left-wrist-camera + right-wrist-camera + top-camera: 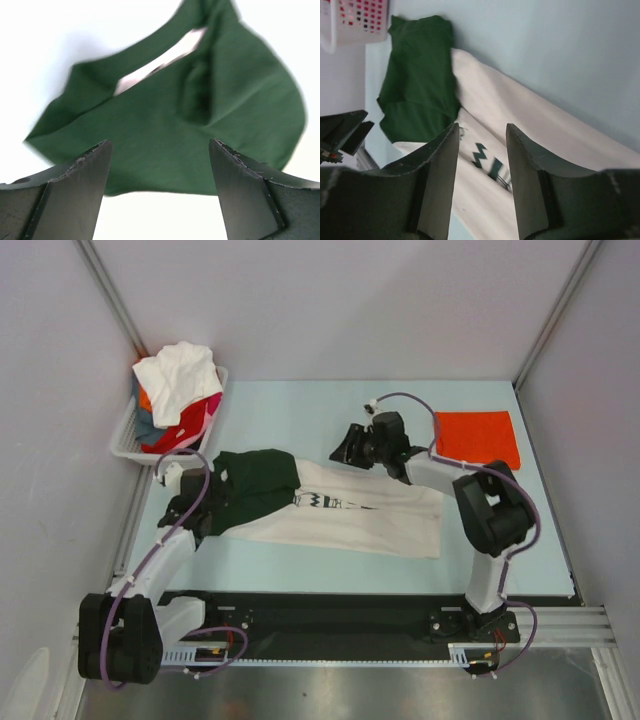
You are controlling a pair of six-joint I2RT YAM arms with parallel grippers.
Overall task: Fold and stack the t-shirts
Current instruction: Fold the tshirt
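- Pale blue table (300,565) at frame centre, boxed in by plain grey-lilac walls (330,300) with metal corner posts (110,295); black rail (330,610) along the lower edge.
- Cream t-shirt (370,520) with dark green sleeves, long sides folded in, across mid-table, green end leftward.
- Orange-red t-shirt (478,438), folded square, upper right, well apart.
- White basket (120,440) at upper left, heaped with white, red and pink t-shirts (180,380).
- Left gripper (160,145) over the green sleeve, jaws wide, holding nothing.
- Right gripper (482,130) above the cream cloth's chest print, jaws partly parted, holding nothing.
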